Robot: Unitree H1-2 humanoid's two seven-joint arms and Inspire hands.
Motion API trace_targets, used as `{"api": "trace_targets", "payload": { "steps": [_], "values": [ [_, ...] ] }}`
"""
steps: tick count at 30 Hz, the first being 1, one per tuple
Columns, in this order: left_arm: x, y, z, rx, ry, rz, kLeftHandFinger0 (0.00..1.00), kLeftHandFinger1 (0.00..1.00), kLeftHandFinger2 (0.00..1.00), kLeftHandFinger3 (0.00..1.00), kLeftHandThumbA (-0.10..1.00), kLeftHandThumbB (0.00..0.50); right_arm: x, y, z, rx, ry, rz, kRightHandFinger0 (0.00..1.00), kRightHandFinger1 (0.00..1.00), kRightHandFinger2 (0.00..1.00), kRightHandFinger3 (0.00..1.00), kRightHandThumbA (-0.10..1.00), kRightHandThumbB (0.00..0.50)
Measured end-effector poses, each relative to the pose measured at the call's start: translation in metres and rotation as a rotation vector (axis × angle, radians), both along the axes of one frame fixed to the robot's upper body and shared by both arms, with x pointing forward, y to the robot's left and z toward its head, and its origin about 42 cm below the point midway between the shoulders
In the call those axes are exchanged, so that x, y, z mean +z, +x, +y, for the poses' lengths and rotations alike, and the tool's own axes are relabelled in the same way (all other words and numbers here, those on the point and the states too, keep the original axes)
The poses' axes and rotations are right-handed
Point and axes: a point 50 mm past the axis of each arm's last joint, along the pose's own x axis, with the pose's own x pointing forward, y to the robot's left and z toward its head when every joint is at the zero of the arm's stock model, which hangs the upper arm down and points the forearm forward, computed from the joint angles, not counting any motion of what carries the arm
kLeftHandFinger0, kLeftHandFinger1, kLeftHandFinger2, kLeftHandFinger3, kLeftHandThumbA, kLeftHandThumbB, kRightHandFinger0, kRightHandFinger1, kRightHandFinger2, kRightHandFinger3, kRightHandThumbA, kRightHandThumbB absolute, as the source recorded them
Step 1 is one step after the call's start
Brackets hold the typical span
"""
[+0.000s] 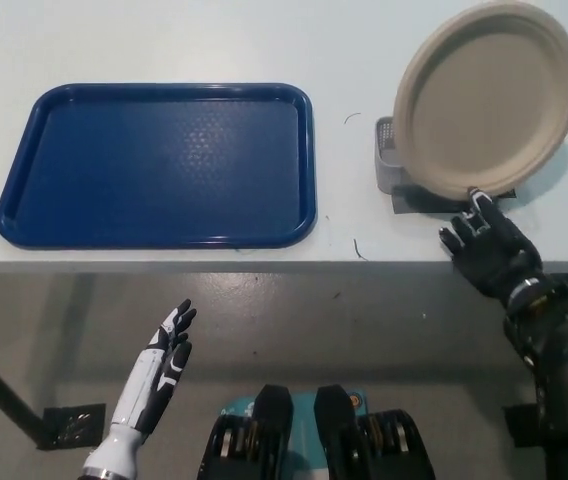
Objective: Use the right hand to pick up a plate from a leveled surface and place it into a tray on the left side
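Plate [484,100] tilted up on a grey stand [388,160] at counter [164,40] right, its lower edge pinched by the right robot hand [486,245] (pickup step, by the look). Next: lift clear, carry left to blue tray [154,165]. Left robot hand [164,365] spread, idle below counter edge.

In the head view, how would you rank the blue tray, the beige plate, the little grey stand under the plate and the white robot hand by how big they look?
1. Blue tray, clearly the largest.
2. Beige plate.
3. White left robot hand, though it sits nearer the camera, so this is unsure.
4. Grey stand, partly hidden by the plate.
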Motion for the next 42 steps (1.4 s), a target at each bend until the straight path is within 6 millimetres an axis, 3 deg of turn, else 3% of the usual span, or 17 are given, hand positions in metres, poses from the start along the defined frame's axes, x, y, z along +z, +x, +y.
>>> {"api": "trace_targets", "payload": {
  "steps": [4, 6, 9, 12, 15, 18, 19, 22, 25, 27, 29, 30, 31, 36, 37, 38, 42],
  "values": [
    [0.0, 0.0, 0.0, -0.001, 0.001, 0.002, 1.0, 1.0, 1.0, 1.0, 1.0, 0.5, 0.012, -0.021, -0.004, 0.005, -0.104, -0.066, 0.0, 0.1, 0.48, 0.68, -0.1, 0.035],
    [-0.001, 0.0, 0.0, -0.001, 0.001, 0.003, 1.0, 1.0, 1.0, 1.0, 1.0, 0.5, 0.02, -0.031, -0.007, 0.004, -0.148, -0.1, 0.0, 0.1, 0.48, 0.69, -0.1, 0.015],
    [-0.002, 0.0, 0.0, 0.0, 0.001, 0.006, 1.0, 1.0, 1.0, 1.0, 1.0, 0.5, 0.031, -0.049, -0.011, 0.001, -0.196, -0.151, 0.0, 0.13, 0.47, 0.74, -0.1, 0.033],
    [-0.003, 0.0, 0.0, 0.0, 0.002, 0.011, 1.0, 1.0, 1.0, 1.0, 1.0, 0.5, 0.042, -0.067, -0.012, 0.0, -0.23, -0.203, 0.0, 0.15, 0.46, 0.68, -0.1, 0.008],
    [-0.003, 0.0, 0.0, 0.001, 0.003, 0.013, 1.0, 1.0, 1.0, 1.0, 1.0, 0.5, 0.054, -0.084, -0.014, 0.001, -0.265, -0.252, 0.0, 0.17, 0.45, 0.68, -0.1, 0.017],
    [-0.003, 0.0, 0.0, 0.0, 0.004, 0.012, 1.0, 1.0, 1.0, 1.0, 1.0, 0.5, 0.068, -0.102, -0.012, 0.021, -0.316, -0.313, 0.0, 0.18, 0.45, 0.61, -0.1, 0.009],
    [-0.003, 0.001, 0.0, -0.001, 0.005, 0.01, 1.0, 1.0, 1.0, 1.0, 1.0, 0.5, 0.077, -0.11, -0.009, 0.039, -0.352, -0.352, 0.0, 0.19, 0.46, 0.6, -0.1, 0.026],
    [0.0, 0.004, -0.001, -0.007, 0.012, -0.001, 1.0, 1.0, 1.0, 1.0, 1.0, 0.5, 0.095, -0.119, 0.001, 0.091, -0.44, -0.424, 0.0, 0.25, 0.52, 0.62, -0.1, 0.011],
    [0.003, 0.008, -0.002, -0.011, 0.018, -0.01, 1.0, 1.0, 0.99, 1.0, 1.0, 0.5, 0.104, -0.114, 0.01, 0.123, -0.489, -0.455, 0.0, 0.27, 0.52, 0.69, -0.1, 0.0],
    [0.004, 0.009, -0.002, -0.014, 0.023, -0.014, 1.0, 1.0, 0.98, 1.0, 1.0, 0.5, 0.11, -0.104, 0.018, 0.144, -0.505, -0.469, 0.0, 0.26, 0.46, 0.67, -0.1, 0.012],
    [0.005, 0.01, -0.002, -0.015, 0.026, -0.017, 1.0, 1.0, 0.97, 1.0, 1.0, 0.5, 0.111, -0.094, 0.024, 0.162, -0.512, -0.464, 0.0, 0.2, 0.43, 0.55, -0.1, 0.047],
    [0.006, 0.011, -0.003, -0.017, 0.029, -0.021, 1.0, 1.0, 0.97, 1.0, 1.0, 0.5, 0.113, -0.081, 0.03, 0.176, -0.519, -0.454, 0.0, 0.15, 0.43, 0.55, -0.1, 0.075],
    [0.007, 0.012, -0.003, -0.018, 0.03, -0.022, 1.0, 1.0, 0.97, 1.0, 1.0, 0.5, 0.114, -0.073, 0.034, 0.185, -0.523, -0.447, 0.0, 0.13, 0.44, 0.56, -0.1, 0.065],
    [0.008, 0.013, -0.003, -0.022, 0.039, -0.028, 1.0, 1.0, 0.95, 1.0, 1.0, 0.5, 0.122, -0.034, 0.065, 0.257, -0.558, -0.415, 0.0, 0.15, 0.57, 0.77, -0.1, 0.081],
    [0.008, 0.014, -0.003, -0.022, 0.04, -0.028, 1.0, 1.0, 0.96, 1.0, 1.0, 0.5, 0.122, -0.03, 0.071, 0.268, -0.56, -0.41, 0.0, 0.18, 0.62, 0.73, -0.1, 0.083],
    [0.009, 0.014, -0.003, -0.024, 0.041, -0.029, 1.0, 1.0, 0.96, 1.0, 1.0, 0.5, 0.123, -0.021, 0.08, 0.287, -0.567, -0.395, 0.0, 0.19, 0.65, 0.76, -0.1, 0.083],
    [0.01, 0.016, -0.004, -0.033, 0.044, -0.031, 1.0, 1.0, 0.94, 1.0, 0.99, 0.5, 0.124, 0.003, 0.106, 0.327, -0.576, -0.347, 0.0, 0.27, 0.67, 0.98, -0.1, 0.106]
  ]
}}
